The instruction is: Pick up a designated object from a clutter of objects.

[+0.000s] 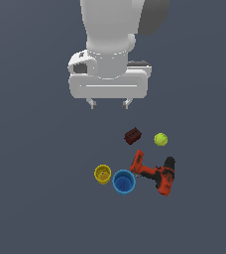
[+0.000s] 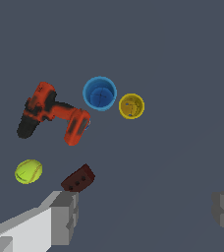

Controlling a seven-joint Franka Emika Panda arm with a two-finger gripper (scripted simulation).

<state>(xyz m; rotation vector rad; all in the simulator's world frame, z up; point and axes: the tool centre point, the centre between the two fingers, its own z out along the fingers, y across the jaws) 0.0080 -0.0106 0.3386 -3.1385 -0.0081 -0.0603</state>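
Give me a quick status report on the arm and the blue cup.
Gripper open, empty, high above the clutter. Blue cup upright, untouched. Yellow cup and drill crowd it on either side.

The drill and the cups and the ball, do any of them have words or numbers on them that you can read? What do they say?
None can be read in either view.
Power drill: plain red and black, no brand visible.
Blue cup: no writing visible.
Yellow cup: faint dark specks inside, too blurred to read.
Tennis ball: only a seam line.
Brick block: small dark holes, no text.
Gripper: no label.
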